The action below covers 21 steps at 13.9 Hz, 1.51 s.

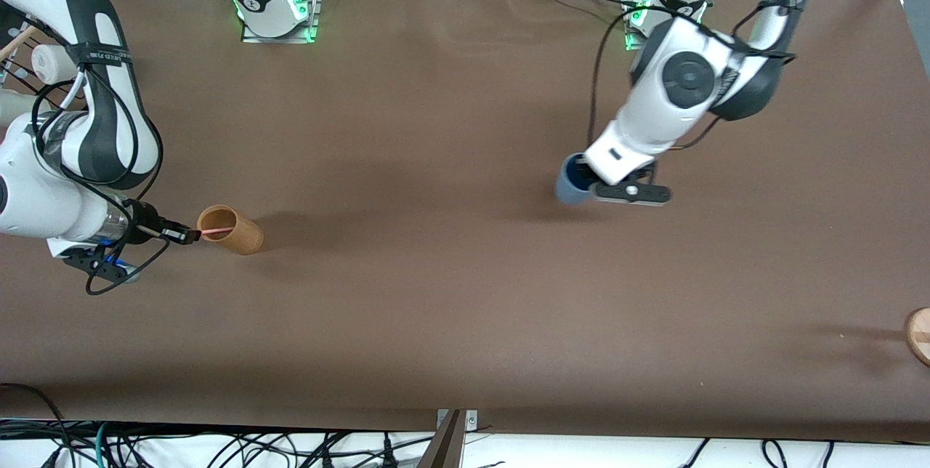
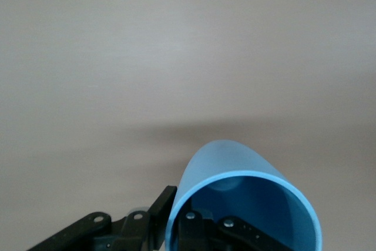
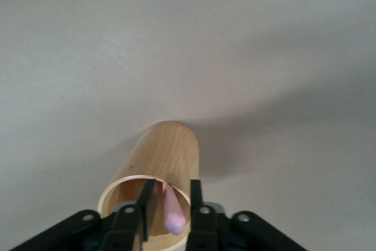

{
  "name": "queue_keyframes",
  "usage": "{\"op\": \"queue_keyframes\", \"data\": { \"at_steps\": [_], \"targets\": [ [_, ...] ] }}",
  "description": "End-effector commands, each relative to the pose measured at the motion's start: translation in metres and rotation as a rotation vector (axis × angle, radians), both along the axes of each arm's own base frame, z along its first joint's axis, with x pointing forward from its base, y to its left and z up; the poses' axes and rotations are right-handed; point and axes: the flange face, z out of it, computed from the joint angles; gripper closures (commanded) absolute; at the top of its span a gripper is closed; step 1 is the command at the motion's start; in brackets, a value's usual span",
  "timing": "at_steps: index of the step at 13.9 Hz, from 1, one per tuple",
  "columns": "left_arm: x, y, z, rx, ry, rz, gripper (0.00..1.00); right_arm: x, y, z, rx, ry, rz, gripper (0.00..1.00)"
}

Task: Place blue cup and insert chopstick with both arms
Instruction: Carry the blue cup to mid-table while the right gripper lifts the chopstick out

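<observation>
The blue cup [image 1: 569, 190] is tilted in my left gripper [image 1: 590, 182], over the table's middle toward the left arm's end. In the left wrist view the cup [image 2: 226, 163] has its mouth toward the camera. My left gripper [image 2: 180, 204] is shut on its wall, one finger outside and one inside. The tan-brown cup [image 1: 240, 234] stands upright at the right arm's end. The pale pink chopstick [image 1: 218, 231] rests in it, its end sticking out of the mouth. My right gripper [image 1: 190, 236] is at that mouth. In the right wrist view the right gripper [image 3: 171, 185] is open, its fingers straddling the chopstick [image 3: 174, 216] with small gaps before the tan cup [image 3: 167, 151].
A round wooden thing [image 1: 919, 333] sits at the table's edge at the left arm's end, nearer to the front camera. A white roll [image 1: 49, 61] and a rack stand off the table at the right arm's end. The brown table [image 1: 436, 293] stretches between the two cups.
</observation>
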Motion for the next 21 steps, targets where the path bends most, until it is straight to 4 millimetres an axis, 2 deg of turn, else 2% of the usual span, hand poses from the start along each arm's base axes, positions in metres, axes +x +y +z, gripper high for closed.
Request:
{"op": "queue_keyframes", "data": {
  "at_steps": [1,2,5,8,12,15,16,17,18,19,21],
  "targets": [
    [0.028,-0.088,-0.018,0.001,0.04,0.053,1.0,0.001,-0.003,0.001,0.019,-0.005,0.009,0.92],
    [0.025,-0.114,-0.027,0.006,0.032,0.065,1.0,0.002,-0.002,0.002,0.018,-0.007,0.018,1.0],
    [0.014,-0.169,-0.065,0.048,0.017,0.098,1.0,0.005,-0.001,0.009,0.013,-0.016,0.027,1.0],
    [0.005,-0.207,-0.103,0.057,0.018,0.162,1.0,0.01,0.006,0.032,0.013,-0.033,0.057,1.0],
    [0.0,-0.228,-0.137,0.078,0.006,0.222,1.0,0.015,0.01,0.088,0.024,-0.019,0.085,1.0],
    [-0.004,-0.236,-0.151,0.063,-0.01,0.266,1.0,0.015,0.013,0.128,0.026,-0.076,0.16,1.0],
    [-0.003,-0.235,-0.152,0.063,-0.01,0.27,0.94,0.012,0.015,0.145,0.025,-0.094,0.164,1.0],
    [-0.002,-0.234,-0.149,0.058,-0.01,0.274,0.48,0.006,0.022,0.155,0.029,-0.076,0.174,1.0],
    [-0.002,-0.235,-0.141,0.054,-0.013,0.272,0.01,-0.002,0.034,0.172,0.026,-0.079,0.195,1.0],
    [-0.003,-0.236,-0.131,0.048,-0.01,0.269,0.0,-0.005,0.046,0.181,0.016,-0.086,0.213,1.0],
    [-0.003,-0.231,-0.107,0.054,0.005,0.257,0.0,-0.01,0.052,0.201,0.023,-0.115,0.205,1.0]
  ]
}}
